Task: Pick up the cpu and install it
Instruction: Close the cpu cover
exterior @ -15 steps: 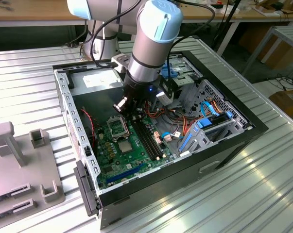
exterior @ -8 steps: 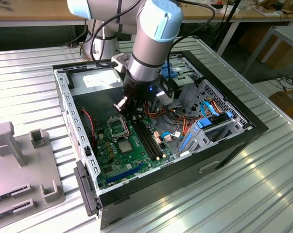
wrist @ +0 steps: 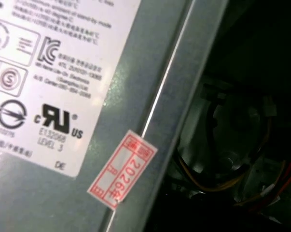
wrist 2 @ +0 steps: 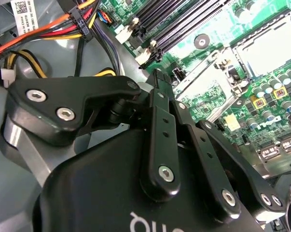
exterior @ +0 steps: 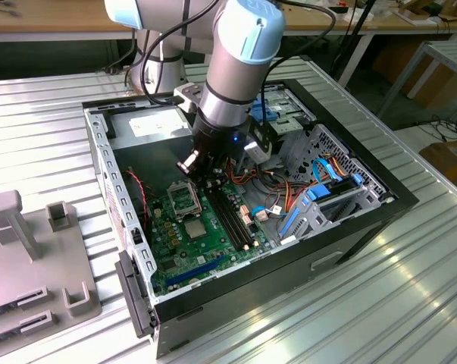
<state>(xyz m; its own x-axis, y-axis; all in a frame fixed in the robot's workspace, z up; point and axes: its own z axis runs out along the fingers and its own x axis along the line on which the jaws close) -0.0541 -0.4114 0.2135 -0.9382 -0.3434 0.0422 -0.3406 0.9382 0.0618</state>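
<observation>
My gripper [exterior: 214, 182] hangs inside the open computer case, just above the green board [exterior: 184, 250] and beside the black-framed socket [exterior: 184, 199]. In the second wrist view the gripper [wrist 2: 157, 76] has its black fingers [wrist 2: 158, 104] drawn together to a point, and nothing shows between them. Beyond the tips a metal hold-down frame [wrist 2: 203, 89] stands swung open beside the socket [wrist 2: 269, 48]. A pale flat square lies inside that socket; it looks like the cpu [wrist 2: 268, 50], though I cannot be sure.
Black memory slots [exterior: 230, 216] run beside the gripper, with a grey soldered chip [exterior: 197, 227] nearer the front. Coloured cable bundles [wrist 2: 63, 29] and blue drive brackets [exterior: 319, 201] crowd the exterior view's right. The labelled power supply [wrist: 63, 87] sits at the back. Grey fixtures [exterior: 31, 250] stand outside the case.
</observation>
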